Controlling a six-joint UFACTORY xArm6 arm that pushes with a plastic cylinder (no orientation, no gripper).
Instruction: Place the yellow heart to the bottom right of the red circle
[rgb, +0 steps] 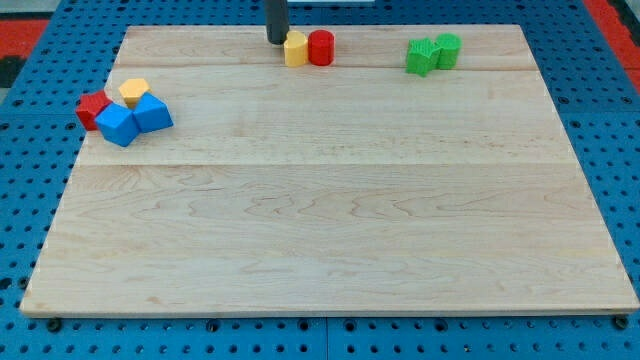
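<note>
The yellow heart (295, 48) is found near the board's top edge, a little to the view's left of centre. It is set against the red circle (321, 47), which stands touching it on the view's right. My tip (276, 39) is placed just at the heart's upper left side, touching it or very nearly so; contact cannot be confirmed. No claw is fitted: the arm ends in a plain dark rod, and nothing is held by it.

Little room is left between this pair and the top edge of the wooden board (330, 230). Open board is seen below the pair, running to the view's bottom edge.

Further to the view's right, also near the top edge, a green block (423, 56) and a second green block (448, 49) are noted side by side, touching; their shapes cannot be made out.

Near the left edge a cluster is recorded: a red block (92, 109), a yellow block (134, 92) and two blue blocks (117, 125) (152, 112), pressed together. The board is surrounded by a blue perforated surface (30, 200).
</note>
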